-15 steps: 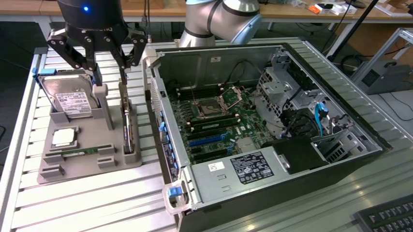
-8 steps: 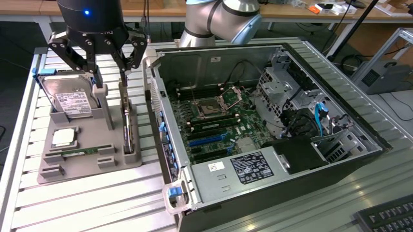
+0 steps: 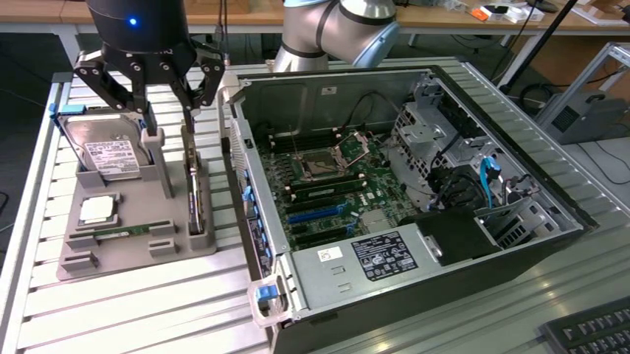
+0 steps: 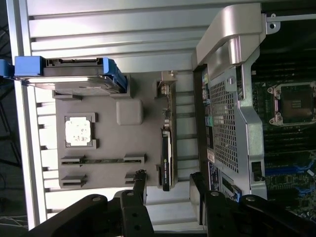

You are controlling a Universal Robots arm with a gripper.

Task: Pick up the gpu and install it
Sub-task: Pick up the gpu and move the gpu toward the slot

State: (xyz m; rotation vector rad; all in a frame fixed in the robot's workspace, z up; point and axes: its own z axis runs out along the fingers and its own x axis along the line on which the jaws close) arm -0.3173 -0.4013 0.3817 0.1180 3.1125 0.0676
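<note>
While the gpu [image 3: 198,193] stands on edge in a gray holder [image 3: 128,257], the gripper [image 3: 170,127] hovers above it, jaws spread wide.

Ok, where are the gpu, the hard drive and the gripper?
gpu [image 3: 198,193], exterior view, card's upper edge.
hard drive [image 3: 111,156], exterior view, white label.
gripper [image 3: 168,128], exterior view, between its fingertips.

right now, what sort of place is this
Probably a robotics lab or workshop bench: a robot arm hangs over a slatted metal table, where an open computer case lies beside a grey tray of computer parts.
</note>
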